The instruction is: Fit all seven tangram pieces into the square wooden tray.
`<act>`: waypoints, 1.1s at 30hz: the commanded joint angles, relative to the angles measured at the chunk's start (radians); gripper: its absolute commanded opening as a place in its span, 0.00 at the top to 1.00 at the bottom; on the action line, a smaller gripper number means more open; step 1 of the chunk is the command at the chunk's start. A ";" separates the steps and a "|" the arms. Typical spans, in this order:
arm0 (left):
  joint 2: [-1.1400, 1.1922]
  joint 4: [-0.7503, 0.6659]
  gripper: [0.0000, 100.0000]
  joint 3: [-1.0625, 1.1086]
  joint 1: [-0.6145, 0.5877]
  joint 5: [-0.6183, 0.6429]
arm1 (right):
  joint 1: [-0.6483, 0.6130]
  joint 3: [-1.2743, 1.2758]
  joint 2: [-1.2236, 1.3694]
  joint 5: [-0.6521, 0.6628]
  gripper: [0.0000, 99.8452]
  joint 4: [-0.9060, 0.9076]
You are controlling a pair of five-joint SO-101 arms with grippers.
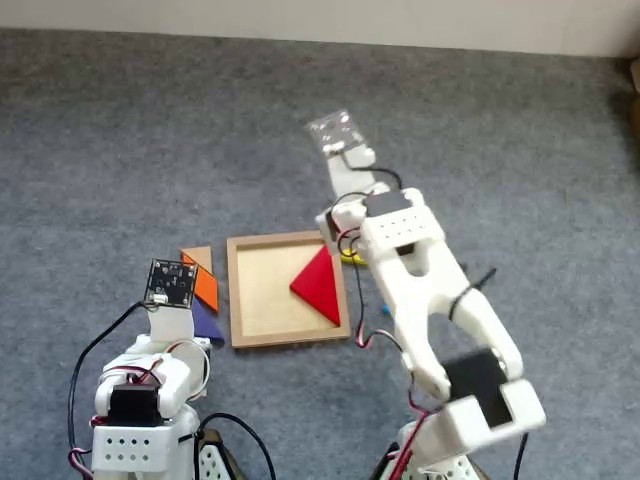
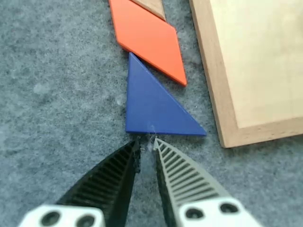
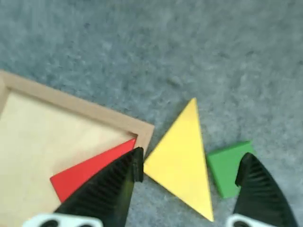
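The square wooden tray [image 1: 245,290] lies on grey carpet, with a red triangle [image 1: 318,283] inside against its right wall. My right gripper [image 3: 191,164] hangs open over a yellow triangle [image 3: 182,161] just outside the tray's corner [image 3: 142,130]. A green square [image 3: 229,168] lies beside the yellow triangle, by one fingertip. Left of the tray a blue triangle [image 2: 151,106], an orange parallelogram [image 2: 149,38] and a wood-coloured piece [image 2: 151,5] lie in a row. My left gripper [image 2: 147,144] is slightly open, with its tips at the blue triangle's near edge and nothing held.
The right arm [image 1: 430,290] stretches over the carpet to the right of the tray and hides part of the yellow triangle [image 1: 352,257]. Grey carpet [image 1: 120,150] spreads all around.
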 commanded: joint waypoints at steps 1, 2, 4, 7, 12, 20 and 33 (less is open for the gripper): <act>-0.047 0.003 0.93 0.021 0.001 0.005 | -0.010 -0.107 0.088 -0.006 0.69 -0.010; -0.047 0.003 0.93 0.021 0.001 0.005 | -0.007 -0.139 0.116 -0.006 0.69 0.001; -0.047 0.003 0.93 0.021 0.001 0.005 | 0.010 -0.191 0.160 -0.006 0.69 0.039; -0.047 0.003 0.93 0.021 0.001 0.005 | 0.019 -0.259 0.223 0.020 0.69 0.099; -0.047 0.003 0.93 0.021 0.001 0.005 | 0.022 -0.318 0.338 0.091 0.69 0.183; -0.047 0.003 0.93 0.021 0.001 0.005 | 0.102 -0.349 0.372 0.091 0.69 0.294; -0.047 0.003 0.93 0.021 0.001 0.005 | 0.107 -0.343 0.372 0.092 0.77 0.335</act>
